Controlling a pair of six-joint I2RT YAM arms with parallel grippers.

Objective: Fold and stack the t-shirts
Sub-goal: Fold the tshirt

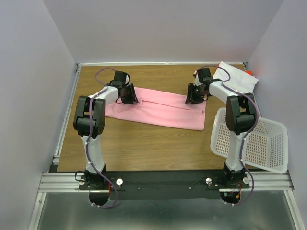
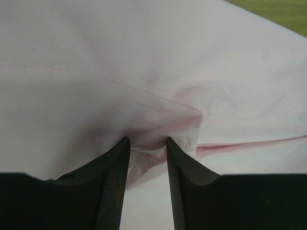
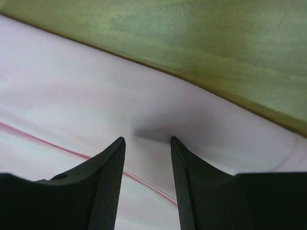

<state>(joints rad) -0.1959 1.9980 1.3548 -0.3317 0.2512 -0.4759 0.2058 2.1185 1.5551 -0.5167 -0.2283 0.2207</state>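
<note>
The light pink t-shirt [image 1: 158,109] lies folded into a long strip across the middle of the table. My left gripper [image 1: 127,98] is at its far left edge; in the left wrist view the gripper [image 2: 147,141] is partly open at a puckered fold of the pink cloth [image 2: 144,72]. My right gripper [image 1: 194,98] is at the far right edge; in the right wrist view it [image 3: 147,139] stands partly open, tips down on flat pink cloth [image 3: 72,96]. The white t-shirt [image 1: 237,79] lies at the back right with the orange-red one [image 1: 249,73] peeking out behind it.
A white perforated basket [image 1: 254,139] stands upright at the right edge of the wooden table [image 1: 144,139], next to the right arm. Grey walls close in the back and sides. A metal rail runs along the near edge.
</note>
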